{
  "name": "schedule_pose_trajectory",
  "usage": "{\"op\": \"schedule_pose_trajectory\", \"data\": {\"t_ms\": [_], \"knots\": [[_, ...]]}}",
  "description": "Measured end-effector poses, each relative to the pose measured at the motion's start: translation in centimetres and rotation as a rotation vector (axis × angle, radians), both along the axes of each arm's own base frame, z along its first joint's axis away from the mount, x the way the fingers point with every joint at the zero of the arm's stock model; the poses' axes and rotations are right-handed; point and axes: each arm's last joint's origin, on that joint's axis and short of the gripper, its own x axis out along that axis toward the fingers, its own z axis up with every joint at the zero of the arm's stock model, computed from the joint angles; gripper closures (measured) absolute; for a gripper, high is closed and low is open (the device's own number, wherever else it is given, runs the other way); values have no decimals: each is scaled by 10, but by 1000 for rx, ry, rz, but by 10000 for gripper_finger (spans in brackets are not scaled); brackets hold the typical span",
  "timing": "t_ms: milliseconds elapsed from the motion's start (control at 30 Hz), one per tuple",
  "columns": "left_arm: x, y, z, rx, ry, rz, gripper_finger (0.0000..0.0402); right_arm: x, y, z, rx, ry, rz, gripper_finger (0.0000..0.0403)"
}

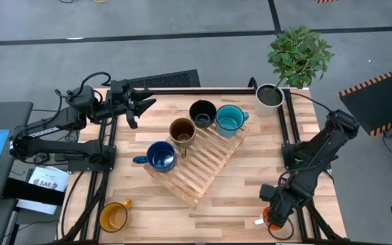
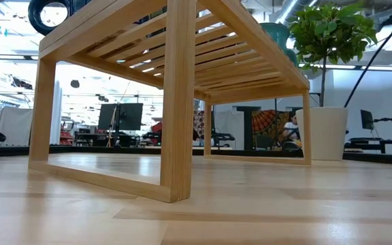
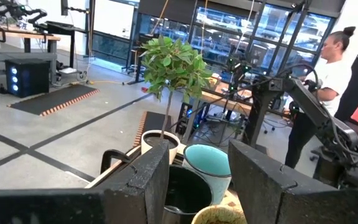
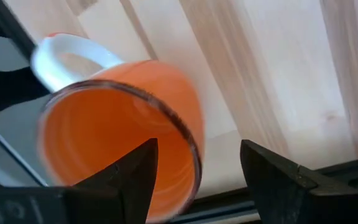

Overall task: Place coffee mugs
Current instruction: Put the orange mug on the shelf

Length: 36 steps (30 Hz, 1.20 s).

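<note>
Four mugs stand on their bases on the slatted wooden rack [image 1: 206,167]: black [image 1: 203,112], teal [image 1: 230,119], olive-brown [image 1: 182,131] and dark blue [image 1: 160,156]. The yellow mug [image 1: 113,216] stands on the table at the near left. The orange mug with the white handle [image 4: 117,130] sits at the table's near right edge [image 1: 267,219]. My right gripper [image 4: 199,144] is open over it, one finger inside the mug and one outside. My left gripper [image 1: 141,109] is open and empty, level at the far left, pointing toward the black mug [image 3: 185,193]. My right gripper comes at the orange mug from above, pointing down. One finger [image 4: 135,177] is inside the mug by its rim [image 4: 194,165] and the other finger [image 4: 278,177] stands outside, apart from the wall. I cannot tell whether the inner finger touches the wall.
A white plant pot [image 1: 271,95] with a leafy plant stands at the table's far right corner. Black frame rails run along the table's left and right sides. A person [image 3: 334,68] stands in the room beyond the table. Bare tabletop lies between the yellow mug and the orange mug.
</note>
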Motion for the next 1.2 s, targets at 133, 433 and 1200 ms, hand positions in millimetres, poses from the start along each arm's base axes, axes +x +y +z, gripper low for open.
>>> {"op": "schedule_pose_trajectory", "data": {"t_ms": [133,433,1200], "knots": [[0,0,0,0,0,0,252,3,4,-8,-20,18,11,149],[0,0,0,0,0,0,252,6,-3,0,10,5,23,341],[0,0,0,10,4,2,252,91,-154,204,-171,-360,-240,370]]}}
